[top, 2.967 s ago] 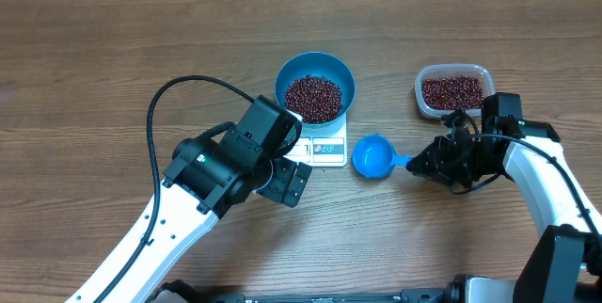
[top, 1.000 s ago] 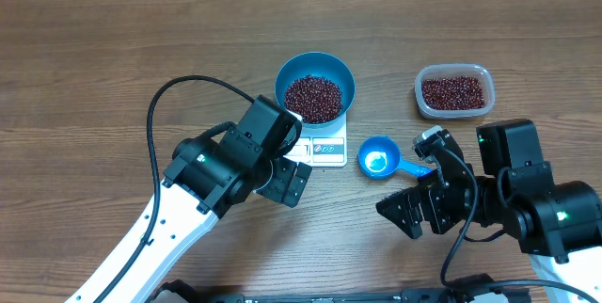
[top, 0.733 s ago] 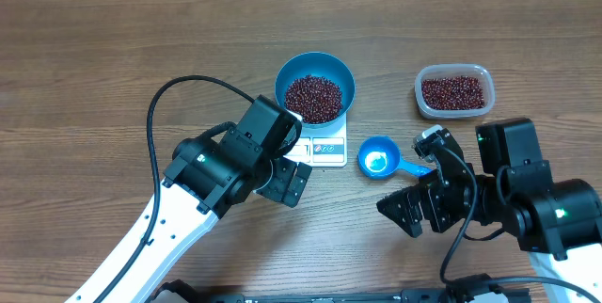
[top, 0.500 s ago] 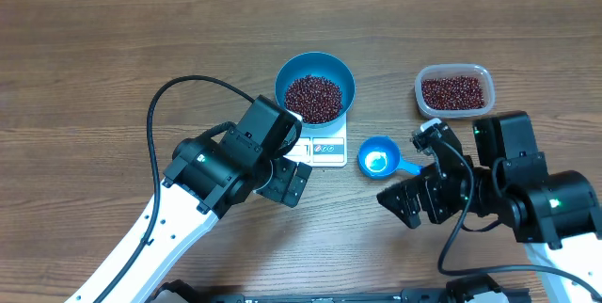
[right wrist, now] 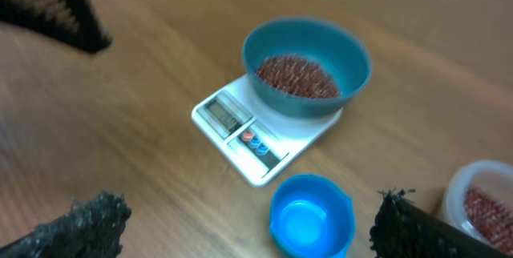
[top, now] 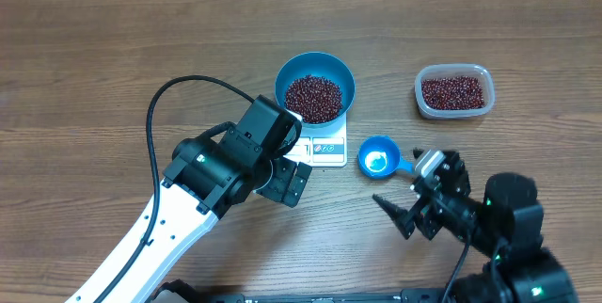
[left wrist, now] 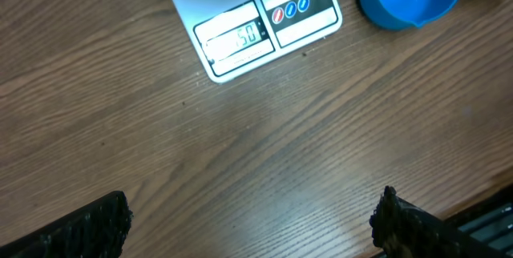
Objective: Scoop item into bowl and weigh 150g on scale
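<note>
Plastic bowl (top: 315,60) of loose beans (top: 313,98) looks light but spill-prone; take its rim. Empty, left gripper (left wrist: 248,226) and right gripper (right wrist: 252,226) gape.

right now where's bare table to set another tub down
Wide bare table left of the bowl, and a narrower gap between bowl and tub. Crowded around scale, scoop, left gripper, right gripper.

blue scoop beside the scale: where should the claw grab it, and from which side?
Take the scoop by its handle, the narrow stub pointing away from the scale. Come down from above with the open right claw, fingers across the handle's width. The cup sits upright, round and wide, a poor pinch.
</note>
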